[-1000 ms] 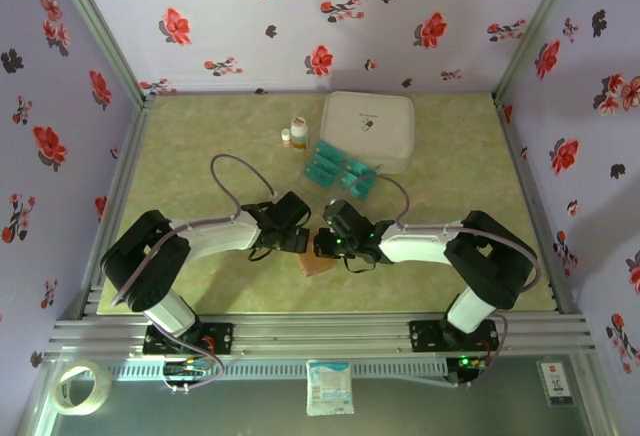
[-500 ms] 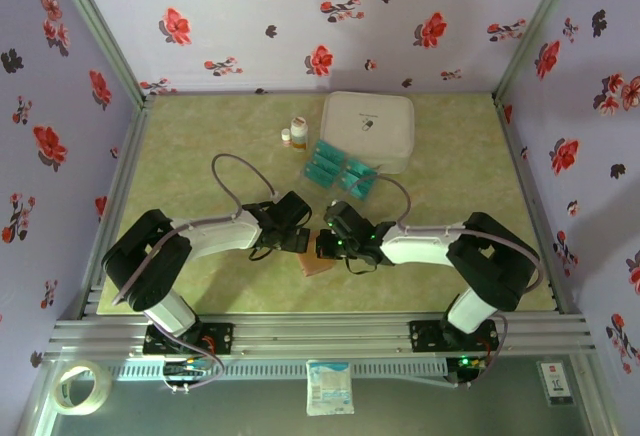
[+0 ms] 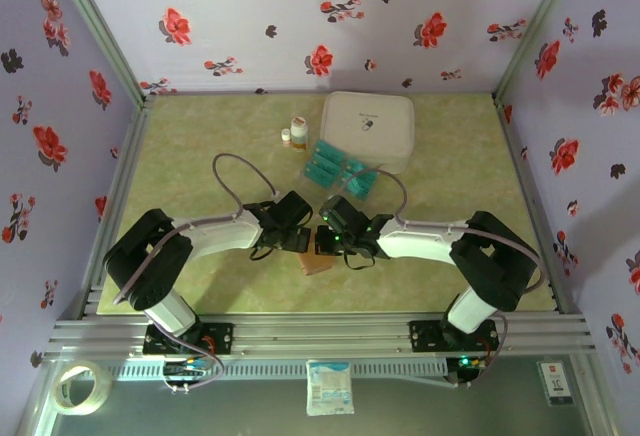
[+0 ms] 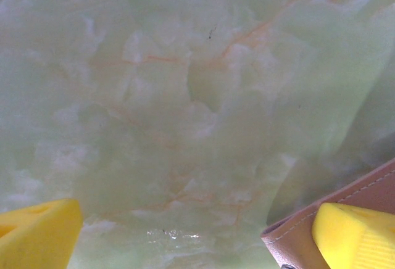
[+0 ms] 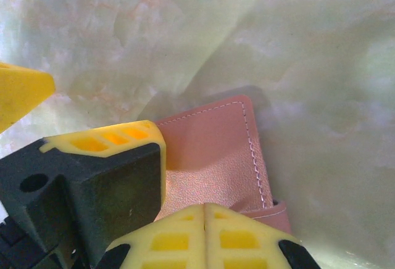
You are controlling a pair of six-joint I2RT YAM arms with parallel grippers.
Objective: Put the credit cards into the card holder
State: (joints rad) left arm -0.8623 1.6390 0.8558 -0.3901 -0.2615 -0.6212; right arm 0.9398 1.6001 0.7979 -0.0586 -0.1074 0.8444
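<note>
Top view: card holder by desk near edge, centre; teal pill organizer toward far edge.
Left wrist: left fingers spread wide, one over card holder corner.
Right wrist: right fingers pressed shut above card holder.

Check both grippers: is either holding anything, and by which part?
The left gripper is open and holds nothing. The right gripper is shut over one edge of the card holder; whether it pinches the leather there cannot be told.
</note>
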